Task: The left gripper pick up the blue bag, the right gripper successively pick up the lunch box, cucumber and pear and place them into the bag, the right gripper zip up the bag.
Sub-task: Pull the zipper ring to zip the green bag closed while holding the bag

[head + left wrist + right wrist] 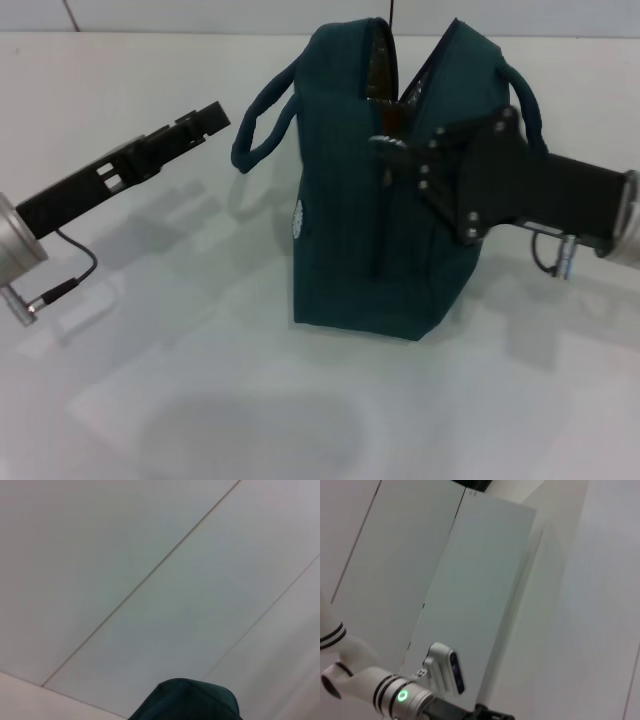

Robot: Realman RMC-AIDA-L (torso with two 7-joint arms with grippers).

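Observation:
The blue bag (350,230) stands upright on the white table (180,380), its top gaping and showing dark brown lining (380,70). Its white logo (297,220) faces left. My right gripper (385,148) is pressed against the bag's near end at the zip line and is shut on the zip pull. My left gripper (212,117) hovers left of the bag, apart from the near handle (262,125), holding nothing. A corner of the bag (190,700) shows in the left wrist view. The lunch box, cucumber and pear are not in view.
The second handle (528,100) sticks out behind the right arm. The left arm's cable (75,275) hangs over the table at the left. The right wrist view shows only wall panels and the left arm's wrist (395,696).

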